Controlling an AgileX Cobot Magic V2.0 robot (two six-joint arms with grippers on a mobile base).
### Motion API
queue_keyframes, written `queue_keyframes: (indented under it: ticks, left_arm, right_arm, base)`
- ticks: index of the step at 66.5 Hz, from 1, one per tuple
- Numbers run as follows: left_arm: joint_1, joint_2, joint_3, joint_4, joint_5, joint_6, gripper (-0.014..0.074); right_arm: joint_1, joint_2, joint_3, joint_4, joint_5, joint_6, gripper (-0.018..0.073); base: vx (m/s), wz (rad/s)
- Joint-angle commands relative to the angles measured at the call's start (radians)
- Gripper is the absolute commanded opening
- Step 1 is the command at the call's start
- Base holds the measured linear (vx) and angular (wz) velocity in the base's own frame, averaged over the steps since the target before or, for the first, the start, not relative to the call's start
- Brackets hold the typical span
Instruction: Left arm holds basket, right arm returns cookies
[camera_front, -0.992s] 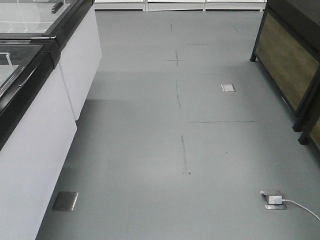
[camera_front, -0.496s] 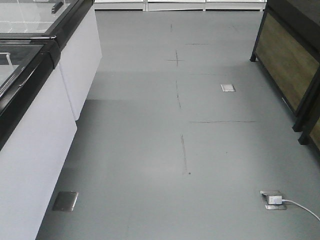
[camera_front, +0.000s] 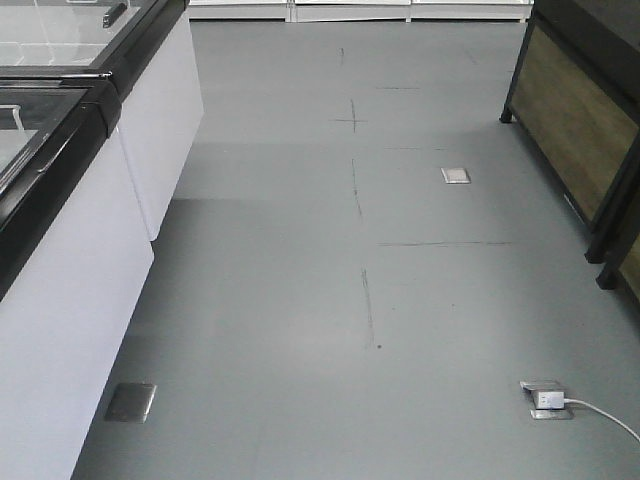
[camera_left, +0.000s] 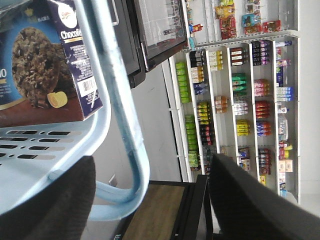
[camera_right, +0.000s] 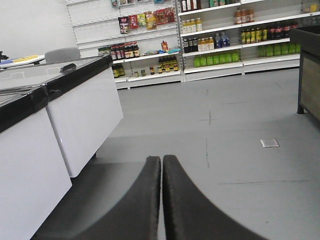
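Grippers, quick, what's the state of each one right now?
Left gripper: open, with the basket handle passing between its spread fingers, not clamped.
Right gripper: shut, fingers pressed together, holding nothing.

The cookies carton and the basket run off the left edge; labels on the shelf are too small to read.

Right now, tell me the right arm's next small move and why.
Probably open the right end effector: its fingers are pressed together and empty, while the dark navy cookie carton lies in the light blue plastic basket.
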Motion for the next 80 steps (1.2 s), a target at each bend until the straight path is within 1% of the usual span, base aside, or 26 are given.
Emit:
queue_keyframes:
  ticks: [1, 8, 20, 25, 36, 46, 62, 70, 80]
  left_arm:
    - [0.001, -0.01, -0.028, -0.077, -0.012, 0.006, 0.047]
    - [0.001, 0.012, -0.028, -0.1, -0.012, 0.035, 0.047]
    - [0.001, 0.052, -0.028, -0.192, -0.009, 0.087, 0.047]
    - [0.001, 0.068, -0.028, -0.206, -0.009, 0.108, 0.047]
    - [0.0, 0.096, -0.028, -0.232, -0.01, 0.121, 0.047]
    - [0.0, 0.128, -0.028, -0.277, 0.002, 0.178, 0.047]
    - [0.0, 0.162, -0.028, -0.386, 0.009, 0.238, 0.047]
    - [-0.001, 0.174, -0.028, -0.407, 0.015, 0.258, 0.047]
    - [-0.001, 0.184, -0.028, -0.42, 0.015, 0.26, 0.047]
  right_arm:
    - [-0.004, -0.006, -0.002, -0.002, -0.077, -0.005, -0.0008]
    - [-0.004, -0.006, -0.002, -0.002, -0.077, -0.005, -0.0008]
    - [-0.004, -0.006, -0.002, -0.002, -0.077, -0.005, -0.0008]
    - [-0.004, -0.006, -0.002, -0.002, -0.077, -0.005, -0.0008]
    - [-0.004, -0.006, -0.002, -0.002, -0.077, -0.005, -0.0008]
    - [-0.004, -0.006, -0.002, -0.002, -0.077, -0.005, -0.0008]
    - [-0.004, -0.006, -0.002, -0.002, -0.077, -0.005, -0.0008]
    - [-0.004, -0.006, -0.002, -0.002, -0.077, -0.005, -0.0008]
    - [-0.004, -0.006, -0.002, -0.002, -0.077, -0.005, -0.0008]
  base:
    - [0.0, 0.0]
    - [0.0, 0.0]
    - [0.0, 0.0]
    - [0.0, 0.0]
    - [0.0, 0.0]
    - [0.0, 0.0]
    - [0.0, 0.0]
    - [0.0, 0.0]
    - [0.0, 0.0]
